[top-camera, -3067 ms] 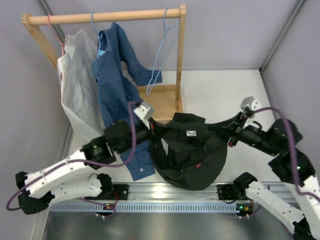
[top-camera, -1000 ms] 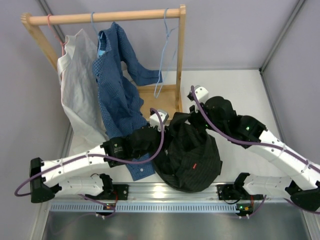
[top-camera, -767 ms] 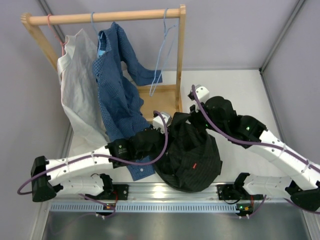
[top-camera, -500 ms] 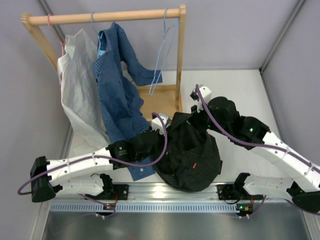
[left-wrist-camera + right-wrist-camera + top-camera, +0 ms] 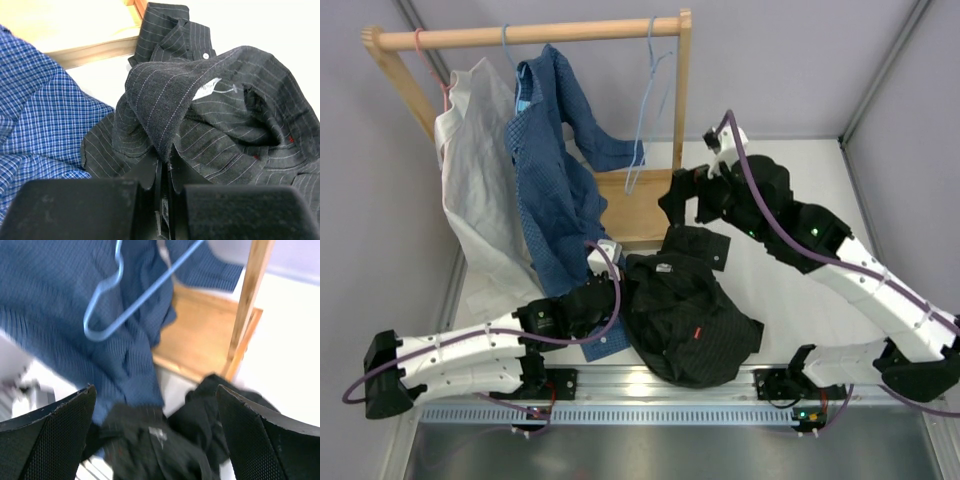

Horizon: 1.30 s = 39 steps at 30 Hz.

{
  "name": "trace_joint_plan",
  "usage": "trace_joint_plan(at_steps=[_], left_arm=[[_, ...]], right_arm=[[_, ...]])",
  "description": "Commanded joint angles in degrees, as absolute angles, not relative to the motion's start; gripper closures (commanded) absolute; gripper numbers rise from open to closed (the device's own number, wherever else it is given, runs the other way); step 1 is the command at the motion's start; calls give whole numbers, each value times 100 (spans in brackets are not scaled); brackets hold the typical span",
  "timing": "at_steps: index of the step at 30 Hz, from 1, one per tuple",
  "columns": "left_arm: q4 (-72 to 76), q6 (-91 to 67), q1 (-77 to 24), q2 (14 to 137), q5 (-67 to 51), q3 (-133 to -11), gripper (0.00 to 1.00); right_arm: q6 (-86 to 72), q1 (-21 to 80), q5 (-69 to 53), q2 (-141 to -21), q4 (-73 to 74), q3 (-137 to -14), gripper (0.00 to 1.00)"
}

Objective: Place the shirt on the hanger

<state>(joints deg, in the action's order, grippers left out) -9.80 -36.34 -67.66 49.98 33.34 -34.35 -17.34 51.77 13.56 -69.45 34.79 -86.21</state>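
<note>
Moved away from the heap since a moment ago, my right fingers point(image 5: 678, 203) hang spread and empty before the hanger point(image 5: 145, 291) on the rail point(image 5: 520, 35), presumably to fetch it, while my left fingers point(image 5: 149, 172) clench a fold of the shirt point(image 5: 690, 315), anchoring it on the worktop point(image 5: 790, 200).

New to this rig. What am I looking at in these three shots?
Two robot arms bolted to a table, each ending in a two-finger gripper. The wide picture comes from a fixed camera above and behind them; the other two come from cameras on the wrists. The left gripper is pinched shut on a fold of the black pinstriped shirt, which lies bunched on the table. The right gripper is open, empty, held up near the bare light-blue hanger on the wooden rack. A blue checked shirt and a whitish shirt hang there too.
</note>
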Motion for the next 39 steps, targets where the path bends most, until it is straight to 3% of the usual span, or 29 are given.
trace_joint_plan(at_steps=[1, 8, 15, 18, 19, 22, 24, 34, 39], left_arm=[[-633, -4139, -6785, 4773, 3586, -3270, 100], [-694, -4394, -6785, 4851, 3481, -3146, 100], [-922, -4403, -6785, 4869, 3437, -3111, 100], [-967, -4430, -6785, 4808, 3376, -3085, 100], [-967, -4430, -6785, 4782, 3349, -3068, 100], [-967, -4386, -6785, 4746, 3314, -3059, 100], [-967, -4386, -6785, 4790, 3305, -3067, 100], [-967, -4395, -6785, 4904, 3173, -3076, 100], [-967, -4395, -6785, 4904, 3138, -3076, 100]], right_arm=[[-2144, 5273, 2092, -7678, 3032, -9481, 1], [-1539, 5282, 2478, -9490, 3155, -11772, 2], [-1020, 5282, 3111, -10256, 3155, -12770, 4], [-923, 5273, 3655, -10248, 3225, -12648, 21], [-897, 5282, 3726, -10152, 3217, -12456, 39], [-896, 5273, 3491, -9950, 3226, -12113, 57], [-888, 5265, 3428, -9871, 3260, -12006, 58], [-826, 5194, 3261, -9650, 3331, -11672, 82], [-747, 5177, 3225, -9554, 3331, -11646, 85]])
